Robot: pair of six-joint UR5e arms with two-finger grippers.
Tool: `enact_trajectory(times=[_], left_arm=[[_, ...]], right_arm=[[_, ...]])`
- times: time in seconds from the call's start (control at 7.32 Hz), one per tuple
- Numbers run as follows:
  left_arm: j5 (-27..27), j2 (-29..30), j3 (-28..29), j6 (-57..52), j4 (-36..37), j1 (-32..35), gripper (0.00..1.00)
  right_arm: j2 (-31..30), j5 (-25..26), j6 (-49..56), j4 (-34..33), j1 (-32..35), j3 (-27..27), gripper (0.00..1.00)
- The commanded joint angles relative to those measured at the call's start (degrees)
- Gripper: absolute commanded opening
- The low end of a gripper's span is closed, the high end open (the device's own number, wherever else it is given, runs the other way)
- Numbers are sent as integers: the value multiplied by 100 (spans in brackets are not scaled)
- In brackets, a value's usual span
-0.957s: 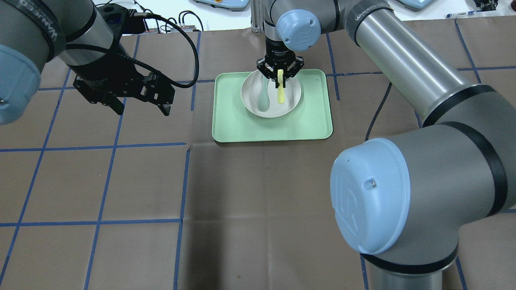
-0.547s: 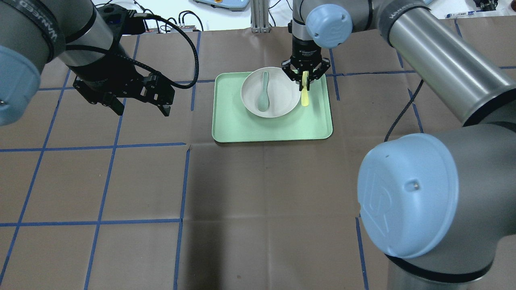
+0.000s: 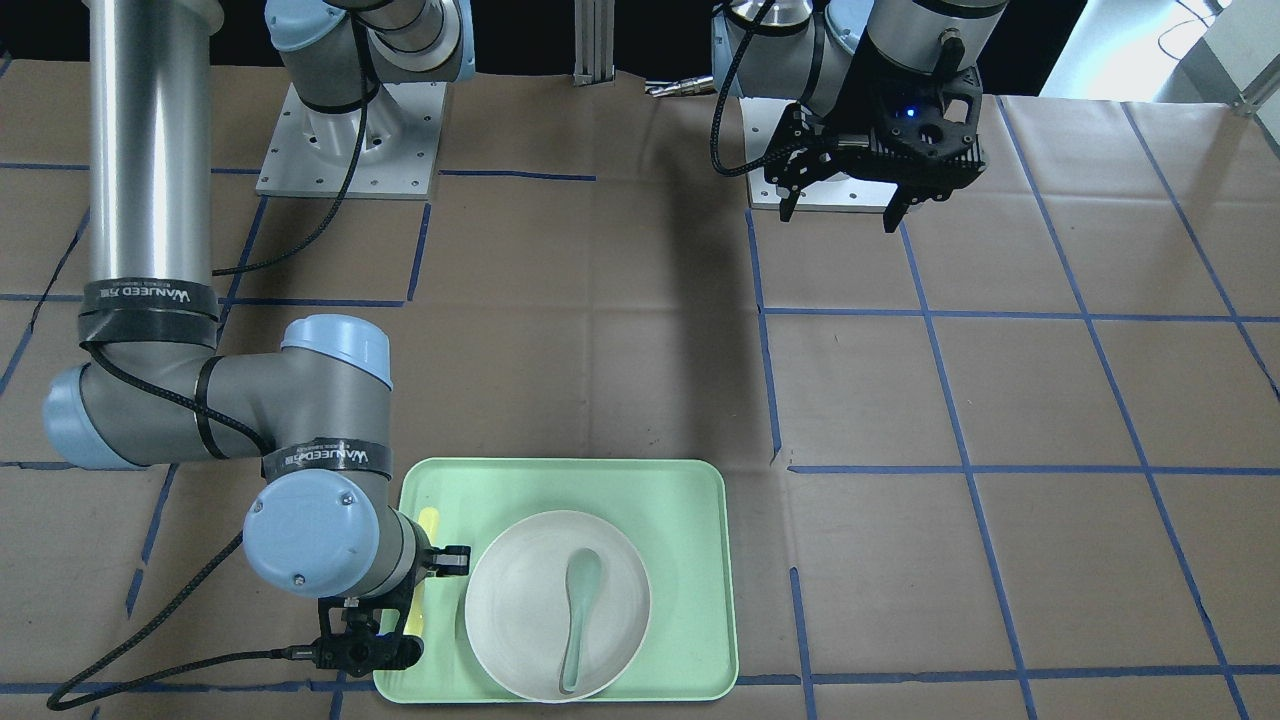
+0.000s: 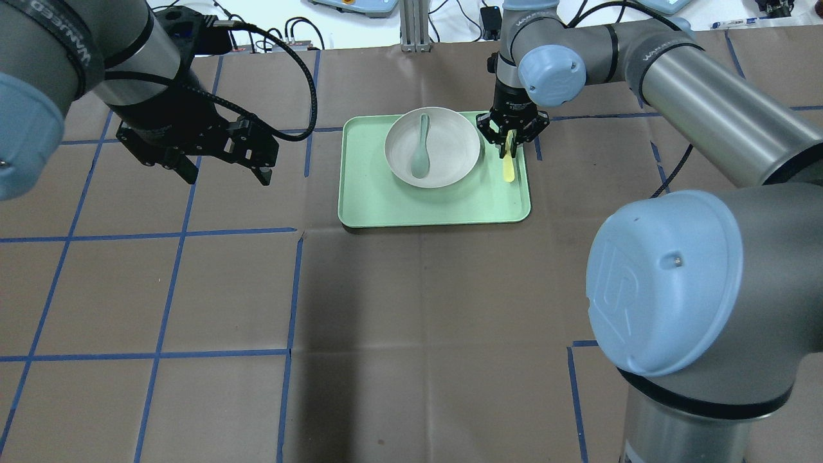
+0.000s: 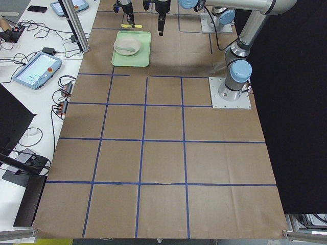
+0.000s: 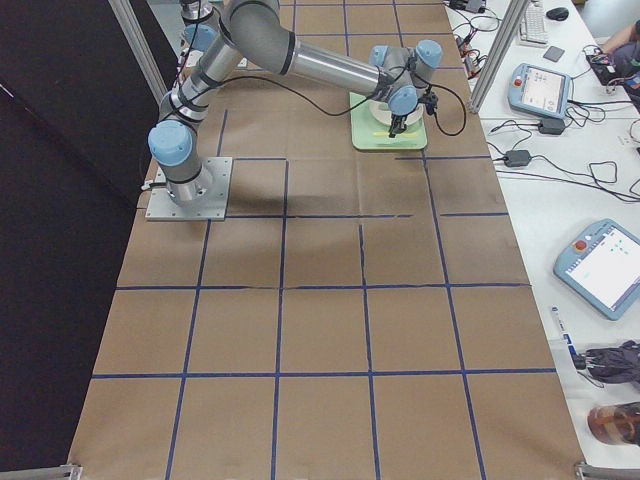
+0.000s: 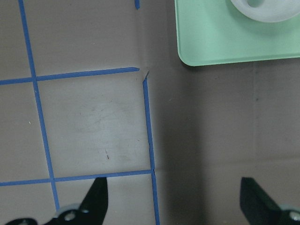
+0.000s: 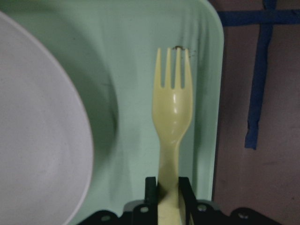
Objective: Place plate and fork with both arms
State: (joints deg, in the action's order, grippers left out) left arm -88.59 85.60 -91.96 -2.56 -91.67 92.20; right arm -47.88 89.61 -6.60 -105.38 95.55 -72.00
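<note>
The off-white plate sits on the mint-green tray with a grey-green spoon lying in it. My right gripper is shut on the handle of the pale-yellow fork. It holds the fork low over the tray's narrow strip between the plate and the right rim, tines pointing away from me. In the right wrist view the fork lies beside the plate, clamped between the fingers. My left gripper is open and empty above the table, left of the tray.
The left wrist view shows the tray's corner and a bit of the plate ahead of the open fingertips. Brown paper with blue tape lines covers the table. Cables and pendants lie beyond the far edge.
My right gripper has carried the fork rightward, from above the plate to the tray strip right of it. The left arm has not moved.
</note>
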Motion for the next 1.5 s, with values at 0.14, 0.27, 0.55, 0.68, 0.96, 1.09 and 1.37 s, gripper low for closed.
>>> enact_trajectory(times=[0.14,0.27,0.55,0.68,0.96,1.09,1.37], left_arm=[[17,0,-6,-8,0,0,100],[26,0,-6,-8,0,0,100],[26,0,-6,-8,0,0,100],[35,0,-6,-8,0,0,100],[35,0,-6,1,0,0,100],[35,9,2,1,0,0,100],[43,9,-6,1,0,9,100]], right_arm=[[95,13,-8,-88,8,-25,57],[51,13,-51,-53,8,19,100],[-106,-5,-43,-36,-18,72,100],[-307,4,-8,-27,-36,-24,100],[-869,4,106,419,-88,-86,100],[-1263,13,350,752,-106,-243,100],[-2133,4,423,825,-342,-804,100]])
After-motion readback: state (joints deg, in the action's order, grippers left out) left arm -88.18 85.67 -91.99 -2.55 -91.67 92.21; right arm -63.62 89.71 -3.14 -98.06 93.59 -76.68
